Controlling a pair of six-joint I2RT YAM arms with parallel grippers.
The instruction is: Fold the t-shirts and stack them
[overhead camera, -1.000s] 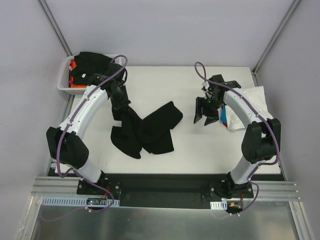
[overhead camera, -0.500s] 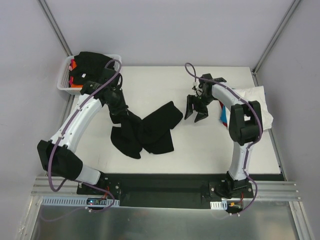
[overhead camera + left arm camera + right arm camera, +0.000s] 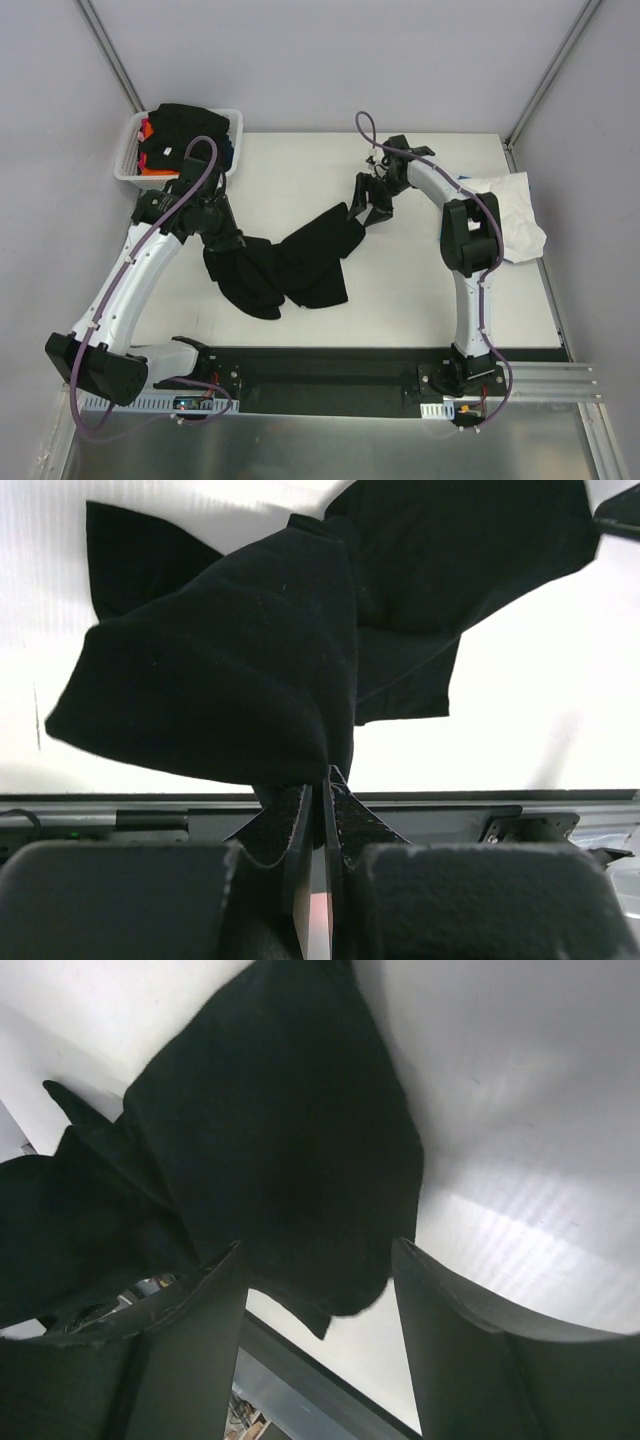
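Black t-shirt is seen as soft matt cloth, creased and bunched, and no sheen is noted in either wrist view. White t-shirt is read as thin crumpled cloth. More black and orange cloth is seen in the basket, which is marked as white mesh plastic. Table is taken as a smooth white matt top, with faint glare recorded in the right wrist view. Left arm's fingers and right arm's fingers are noted as black matt plastic, slightly grainy. Arm shells are logged as glossy white plastic with black joints. Rail and sheet are given as brushed metal with a dull sheen.
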